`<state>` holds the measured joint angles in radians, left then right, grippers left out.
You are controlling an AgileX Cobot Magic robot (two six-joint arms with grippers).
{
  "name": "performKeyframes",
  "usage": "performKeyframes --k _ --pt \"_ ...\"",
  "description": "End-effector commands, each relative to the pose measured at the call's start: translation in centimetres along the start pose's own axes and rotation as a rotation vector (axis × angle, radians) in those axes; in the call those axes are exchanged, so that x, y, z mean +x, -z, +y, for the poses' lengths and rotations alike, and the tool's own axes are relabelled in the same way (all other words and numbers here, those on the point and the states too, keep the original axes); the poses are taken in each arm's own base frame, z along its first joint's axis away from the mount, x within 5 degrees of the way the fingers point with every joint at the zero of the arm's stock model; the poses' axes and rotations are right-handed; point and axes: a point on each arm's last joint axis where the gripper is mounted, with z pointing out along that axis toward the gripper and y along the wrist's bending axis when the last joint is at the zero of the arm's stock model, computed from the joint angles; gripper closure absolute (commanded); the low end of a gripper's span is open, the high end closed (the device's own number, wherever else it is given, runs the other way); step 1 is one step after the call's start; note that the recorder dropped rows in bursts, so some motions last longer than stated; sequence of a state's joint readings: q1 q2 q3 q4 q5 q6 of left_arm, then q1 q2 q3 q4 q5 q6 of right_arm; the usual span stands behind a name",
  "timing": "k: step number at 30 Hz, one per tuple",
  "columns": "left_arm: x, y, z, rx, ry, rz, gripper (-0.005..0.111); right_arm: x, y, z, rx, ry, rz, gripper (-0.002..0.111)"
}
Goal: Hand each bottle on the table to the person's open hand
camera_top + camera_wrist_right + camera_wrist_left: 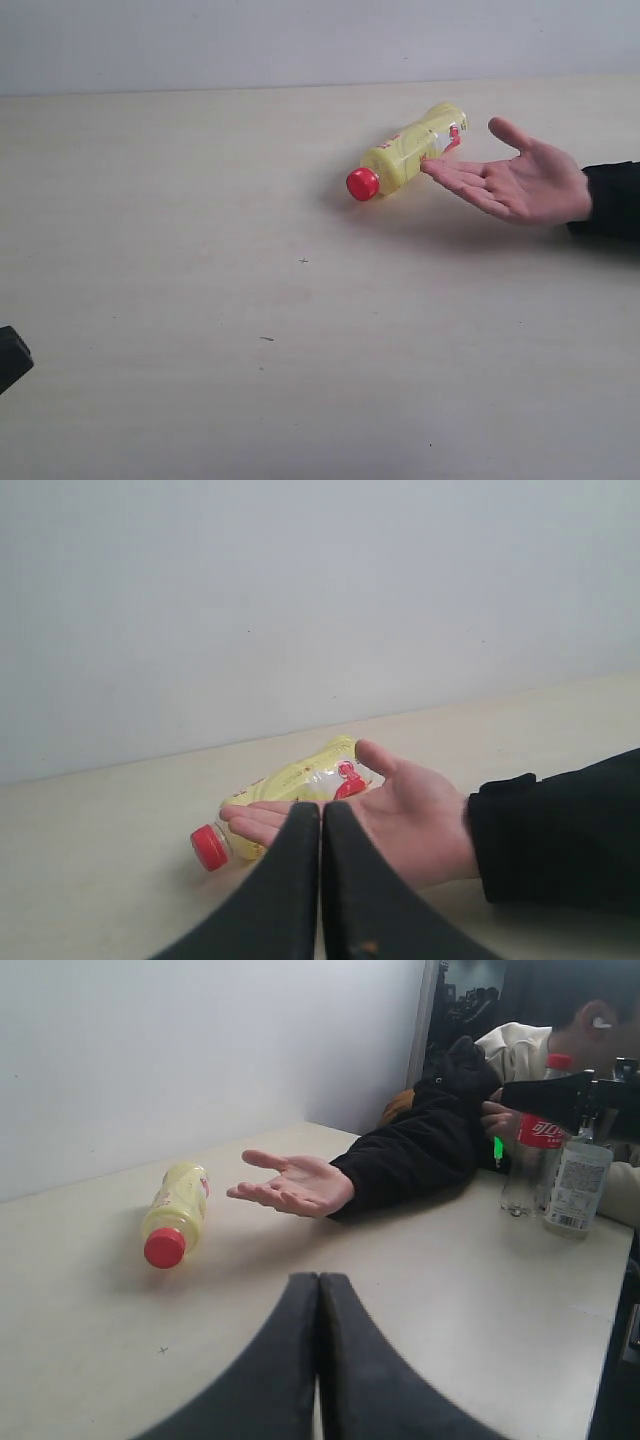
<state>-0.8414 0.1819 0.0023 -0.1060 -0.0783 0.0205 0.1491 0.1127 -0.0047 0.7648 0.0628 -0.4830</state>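
A yellow bottle with a red cap [405,153] [174,1213] [290,785] lies on its side on the beige table [200,280]. The person's open hand [515,180] [293,1184] [400,815], palm up with a black cuff, hovers just beside it. My left gripper [319,1278] is shut and empty, well short of the bottle; only a black corner of it [12,357] shows at the exterior view's left edge. My right gripper [322,807] is shut and empty, in front of the hand. A clear bottle with red label [535,1145] and a white-labelled bottle [575,1185] stand at the table's end.
A seated person in a black sleeve [425,1145] leans on the table's far end. A white wall [300,600] runs behind the table. A black arm part [570,1100] reaches across in front of the standing bottles.
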Motion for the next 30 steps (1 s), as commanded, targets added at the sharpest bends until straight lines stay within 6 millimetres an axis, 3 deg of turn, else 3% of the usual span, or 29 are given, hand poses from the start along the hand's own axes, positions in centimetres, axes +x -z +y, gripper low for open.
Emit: performKeyframes --k 1,4,7,12,16,19,22,24,30 --pt "-0.2 0.1 0.0 -0.003 0.005 -0.013 0.107 -0.2 0.1 -0.2 0.013 -0.135 -0.036 0.107" --pt "-0.2 0.1 0.0 -0.003 0.005 -0.013 0.107 -0.6 0.1 -0.4 0.038 -0.169 -0.08 0.107" --pt "-0.2 0.1 0.0 -0.003 0.005 -0.013 0.107 -0.8 0.1 -0.7 0.05 -0.353 -0.112 0.107" --pt "-0.2 0.1 0.0 -0.003 0.005 -0.013 0.107 -1.8 0.3 -1.2 0.092 -0.482 -0.221 0.107" --pt "-0.2 0.1 0.0 -0.003 0.005 -0.013 0.107 -7.1 1.3 -0.5 0.089 -0.383 -0.436 0.108" --pt "-0.2 0.1 0.0 -0.003 0.005 -0.013 0.107 -11.6 0.8 1.2 0.068 -0.209 -0.454 0.108" --pt "-0.2 0.1 0.0 -0.003 0.005 -0.013 0.107 -15.3 -1.7 2.6 0.069 -0.086 -0.374 0.108" --pt "-0.2 0.1 0.0 -0.003 0.005 -0.013 0.107 -17.2 -4.7 3.5 0.061 0.006 -0.271 0.108" --pt "-0.2 0.1 0.0 -0.003 0.005 -0.013 0.107 -18.9 -14.7 4.3 0.036 0.062 -0.018 0.108"
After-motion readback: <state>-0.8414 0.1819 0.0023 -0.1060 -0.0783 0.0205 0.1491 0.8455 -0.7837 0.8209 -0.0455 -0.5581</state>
